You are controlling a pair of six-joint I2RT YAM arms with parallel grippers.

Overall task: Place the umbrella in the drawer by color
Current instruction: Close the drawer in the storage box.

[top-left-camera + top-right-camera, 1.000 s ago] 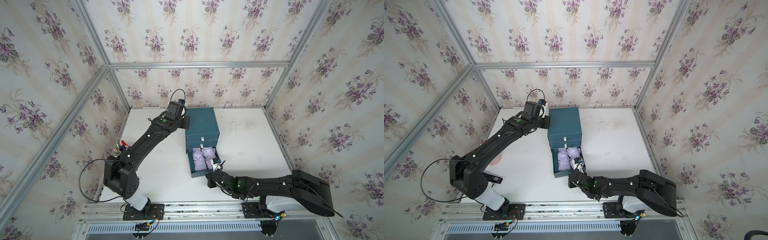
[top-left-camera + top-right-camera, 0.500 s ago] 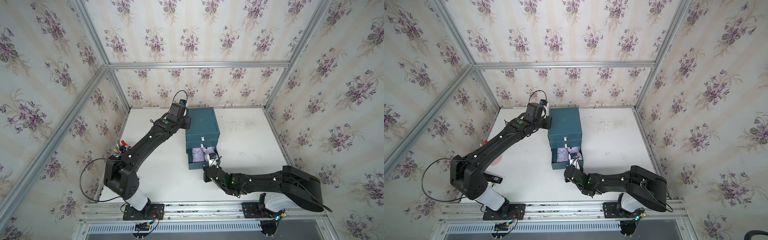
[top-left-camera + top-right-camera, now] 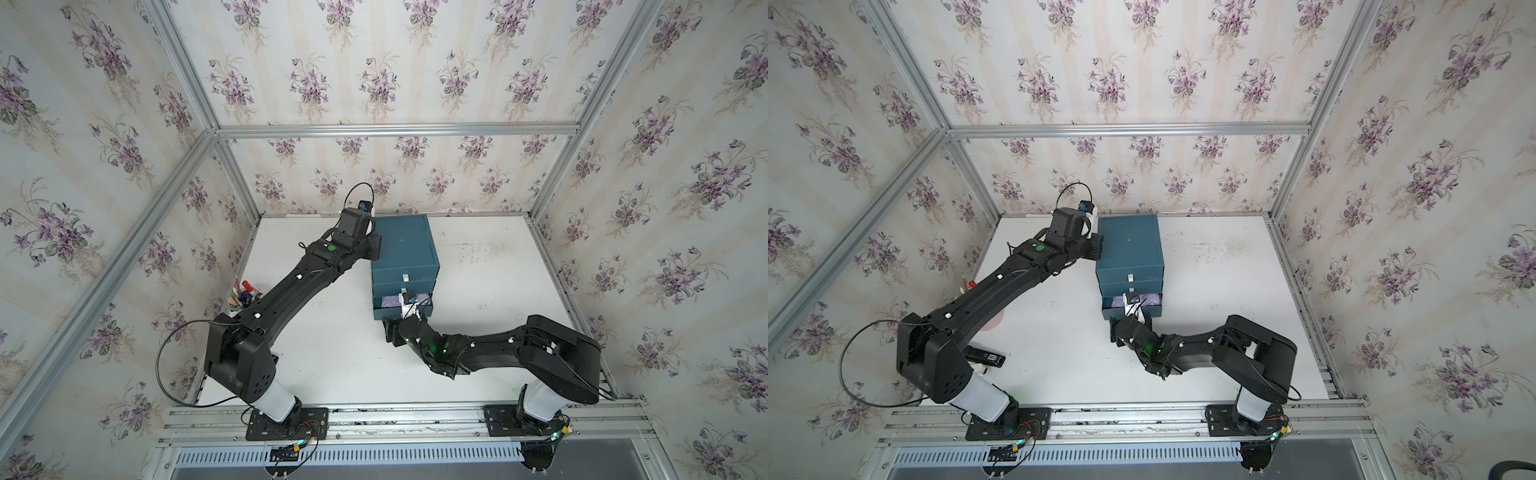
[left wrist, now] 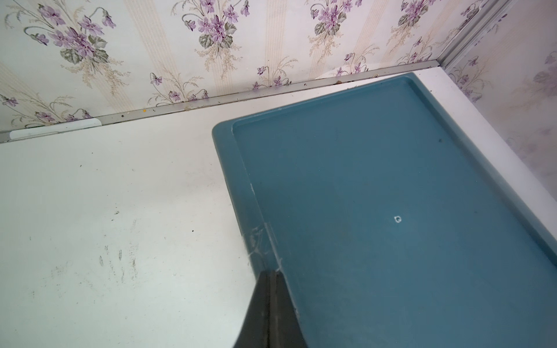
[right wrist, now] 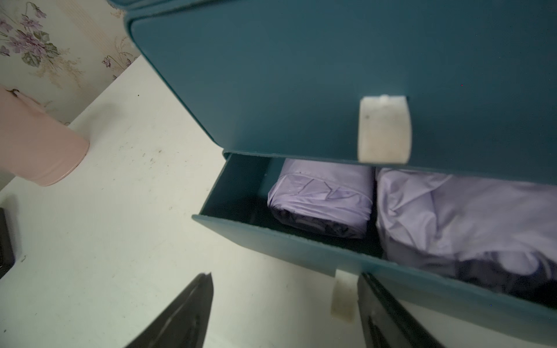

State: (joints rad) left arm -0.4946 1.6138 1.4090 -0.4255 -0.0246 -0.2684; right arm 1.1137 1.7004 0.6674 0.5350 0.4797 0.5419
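Lilac fabric fills the gap of the bottom drawer (image 5: 301, 244), which stands partly pulled out of the teal cabinet (image 3: 405, 241). One tightly folded lilac umbrella (image 5: 319, 202) lies beside a looser second umbrella (image 5: 467, 217) of the same colour, and both sit inside the drawer with nothing sticking over its front wall. Only their near ends show. Each bundle seems to run front to back, its long axis pointing into the cabinet and its butt end facing the drawer front. The placing looks done, and closing the drawer is the step in hand. The right gripper (image 5: 284, 275) hangs low in front of the drawer with its jaws spread wide and holding nothing. The drawer's pale pull tab (image 5: 342, 296) sits just beside one finger but is not pinched. The left gripper (image 4: 271, 272) has its fingers pressed together, their tip resting on the raised rim of the cabinet's top, apparently bracing it. The next move probably calls for a straight push on the front wall, square to the slide, so the drawer does not skew or shove the cabinet back across the white table (image 3: 332, 332). The looser umbrella's fabric rides high and might catch under the middle drawer (image 5: 301, 90).
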